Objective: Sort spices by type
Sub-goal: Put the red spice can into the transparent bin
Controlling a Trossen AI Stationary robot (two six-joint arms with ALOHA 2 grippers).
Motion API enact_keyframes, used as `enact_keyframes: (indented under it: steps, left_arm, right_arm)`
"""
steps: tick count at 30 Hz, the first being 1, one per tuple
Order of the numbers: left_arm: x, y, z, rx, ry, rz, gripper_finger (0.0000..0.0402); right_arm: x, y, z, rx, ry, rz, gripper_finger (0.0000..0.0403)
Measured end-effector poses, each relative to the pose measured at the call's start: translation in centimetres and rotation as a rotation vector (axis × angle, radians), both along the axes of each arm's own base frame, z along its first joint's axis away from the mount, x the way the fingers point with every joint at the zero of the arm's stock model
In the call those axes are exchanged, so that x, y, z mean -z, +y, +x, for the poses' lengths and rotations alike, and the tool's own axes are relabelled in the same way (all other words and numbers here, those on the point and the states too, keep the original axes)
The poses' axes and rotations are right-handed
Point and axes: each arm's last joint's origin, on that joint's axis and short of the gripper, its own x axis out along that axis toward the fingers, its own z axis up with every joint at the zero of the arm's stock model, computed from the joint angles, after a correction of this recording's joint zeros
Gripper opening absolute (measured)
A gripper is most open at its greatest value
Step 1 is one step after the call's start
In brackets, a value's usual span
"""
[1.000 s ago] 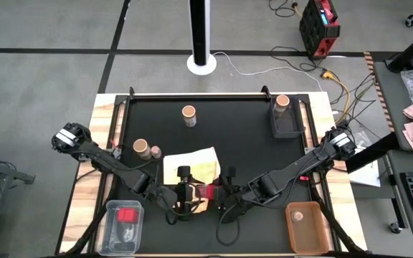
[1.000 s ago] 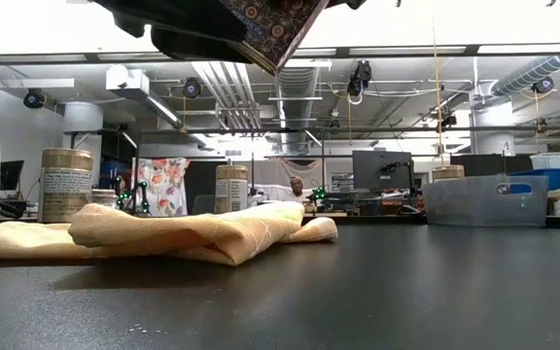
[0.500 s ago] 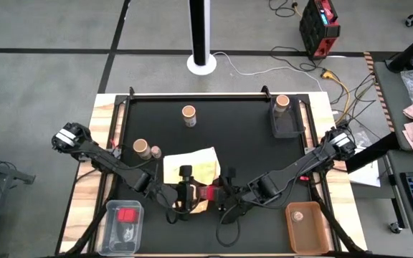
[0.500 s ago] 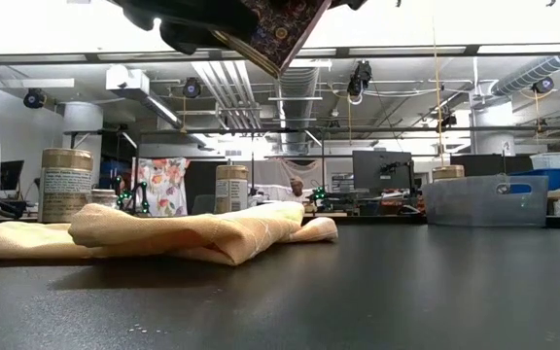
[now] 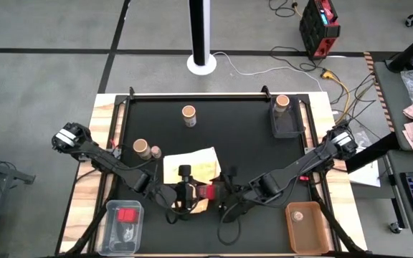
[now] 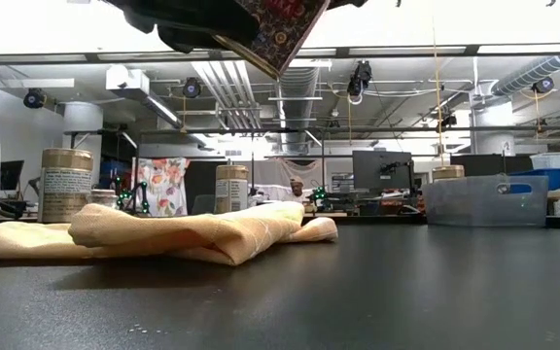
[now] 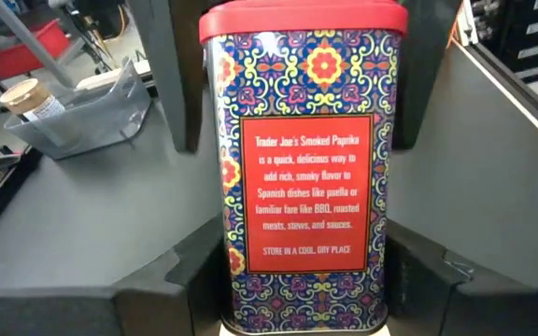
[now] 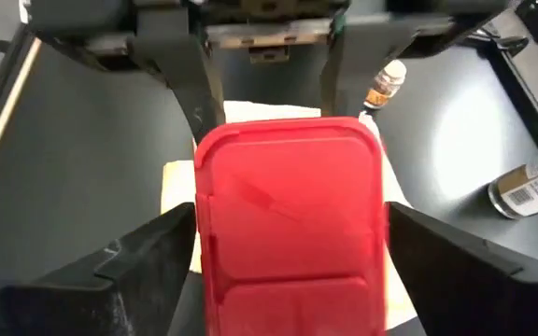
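Jaws of the left gripper (image 5: 190, 190) are clamped on the red paprika tin (image 5: 206, 191), which hangs above the table (image 5: 249, 150) over the front edge of the folded yellow cloth (image 5: 191, 165), near the middle front. In the left wrist view the dark fingers (image 7: 180, 280) press against the tin's patterned sides. Far left at the front, a clear bin (image 5: 110, 231) holds another red tin (image 5: 126, 214). Behind it a brown-topped jar (image 5: 141, 148) stands upright on the mat, with a tiny pale jar (image 5: 155, 152) just beside it. A second brown-topped jar (image 5: 188, 115) stands farther back. To the right of the held tin, the right gripper (image 5: 224, 192) faces its red lid with jaws closed on it; the right wrist view shows no gap between either finger (image 8: 148, 266) and the lid. At back right a grey tray (image 5: 288, 127) holds a third jar (image 5: 282, 102), and at front right an orange bin (image 5: 308, 231) holds a small pale jar (image 5: 298, 215)
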Motion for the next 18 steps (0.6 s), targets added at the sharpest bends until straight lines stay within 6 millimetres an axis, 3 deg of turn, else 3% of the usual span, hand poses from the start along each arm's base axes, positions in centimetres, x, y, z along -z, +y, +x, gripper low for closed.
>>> enact_keyframes:
  steps: [10, 18]
  left_arm:
    - [1.8, 0.1, -1.4, 0.021, -0.174, -0.082, 0.0192]
    - [1.2, -0.3, -1.8, 0.067, -0.277, -0.050, 0.0192]
  right_arm:
    - [-3.1, 1.4, -3.3, 0.054, -0.125, -0.095, 0.0311]
    - [-2.4, 3.4, -4.9, 0.116, -0.225, -0.131, 0.0302]
